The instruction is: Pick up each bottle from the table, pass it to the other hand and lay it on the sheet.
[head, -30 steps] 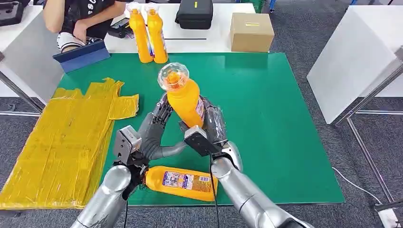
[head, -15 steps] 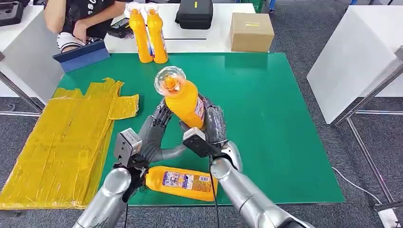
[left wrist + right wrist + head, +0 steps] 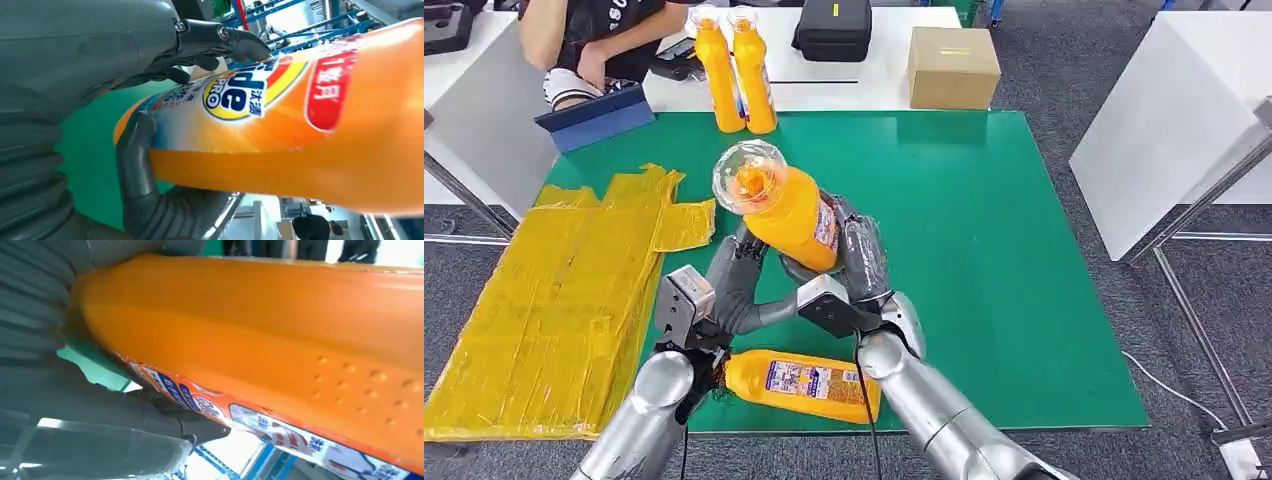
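Orange bottle (image 3: 786,215) held above green table (image 3: 984,250), tilted, clear cap toward yellow sheet (image 3: 554,300). Right hand wraps fingers (image 3: 135,165) around its lower body; left hand is open beside it. 1 bottle lying flat (image 3: 802,385) at near edge; 2 upright bottles (image 3: 734,70) at far edge.

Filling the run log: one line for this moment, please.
phase: handover | orange bottle: raised, tilted toward yellow sheet | left hand: open | right hand: gripping
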Available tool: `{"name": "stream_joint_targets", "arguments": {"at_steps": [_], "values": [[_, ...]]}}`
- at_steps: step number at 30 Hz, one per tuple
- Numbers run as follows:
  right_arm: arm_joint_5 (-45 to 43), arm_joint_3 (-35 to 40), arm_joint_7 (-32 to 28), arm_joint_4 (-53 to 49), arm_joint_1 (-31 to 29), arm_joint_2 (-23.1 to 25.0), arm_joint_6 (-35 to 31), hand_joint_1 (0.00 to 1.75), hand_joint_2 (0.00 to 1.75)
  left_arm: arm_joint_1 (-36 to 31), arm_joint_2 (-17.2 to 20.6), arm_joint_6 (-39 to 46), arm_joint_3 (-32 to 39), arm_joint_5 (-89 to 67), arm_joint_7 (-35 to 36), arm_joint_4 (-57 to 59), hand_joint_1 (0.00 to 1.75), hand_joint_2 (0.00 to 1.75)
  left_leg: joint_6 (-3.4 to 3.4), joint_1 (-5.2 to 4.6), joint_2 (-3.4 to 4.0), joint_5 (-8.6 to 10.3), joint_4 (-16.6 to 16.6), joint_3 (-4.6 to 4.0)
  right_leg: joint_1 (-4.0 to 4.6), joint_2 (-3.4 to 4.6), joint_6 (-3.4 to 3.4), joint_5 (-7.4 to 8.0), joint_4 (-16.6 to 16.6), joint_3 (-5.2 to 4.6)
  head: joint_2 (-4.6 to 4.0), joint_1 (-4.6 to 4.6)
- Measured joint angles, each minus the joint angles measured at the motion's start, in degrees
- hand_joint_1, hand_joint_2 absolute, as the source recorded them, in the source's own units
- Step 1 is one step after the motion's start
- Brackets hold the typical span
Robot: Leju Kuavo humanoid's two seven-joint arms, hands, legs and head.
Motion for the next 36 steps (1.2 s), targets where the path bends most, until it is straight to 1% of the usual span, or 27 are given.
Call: {"name": "stream_joint_targets", "arguments": {"at_steps": [3, 10, 17, 25, 29, 36], "values": [[-0.2, 0.4, 0.0, -1.0, 0.3, 0.0, -0.2, 1.75, 1.75, 0.1, 0.0, 0.4, 0.4, 0.5, -0.4, -0.4, 0.00, 1.75, 0.00, 0.00, 0.00, 0.00, 0.0, 0.00, 0.00, 0.00, 0.00, 0.00, 0.0, 0.01, 0.00, 0.02], [-0.6, 0.7, 0.2, -4.7, 1.9, -0.4, -0.2, 1.75, 1.75, 0.5, 0.7, 1.4, 4.3, 2.3, -1.1, -3.1, 0.00, 1.75, 0.00, 0.00, 0.00, 0.00, 0.0, -0.01, 0.00, 0.00, 0.00, 0.00, 0.0, 0.01, 0.00, 0.02], [-0.5, 1.6, 0.6, -5.0, 2.1, -0.4, -0.1, 1.75, 1.75, 1.9, 1.2, 1.4, 6.6, 2.6, -1.2, -3.6, 0.00, 1.75, 0.00, 0.00, 0.00, 0.00, 0.0, -0.01, 0.00, 0.00, 0.00, 0.00, 0.0, 0.00, 0.00, 0.00], [0.3, 2.6, 0.9, -3.3, 2.1, -0.4, -0.3, 1.75, 1.75, 2.2, 1.2, 1.1, 6.7, 2.3, -1.7, -3.6, 0.00, 1.75, 0.00, -0.01, 0.00, 0.00, 0.0, -0.01, 0.00, 0.00, 0.00, 0.00, 0.0, 0.00, 0.00, 0.02], [1.5, 2.7, 1.5, -1.7, 1.9, 0.2, -1.5, 1.75, 1.75, 2.2, 1.1, 0.7, 6.7, 2.3, -1.7, -3.6, 0.00, 1.75, 0.00, -0.01, 0.00, 0.00, 0.0, -0.01, 0.00, 0.00, 0.00, 0.00, 0.0, 0.01, 0.00, 0.00], [1.6, 2.6, 2.0, 2.8, -0.4, 0.9, -3.0, 1.75, 1.75, 2.4, 0.9, 0.6, 6.7, 2.1, -1.7, -3.6, 0.00, 1.75, 0.00, -0.01, 0.01, 0.00, 0.0, -0.01, 0.00, 0.00, 0.00, 0.00, 0.0, 0.00, 0.00, 0.00]]}}
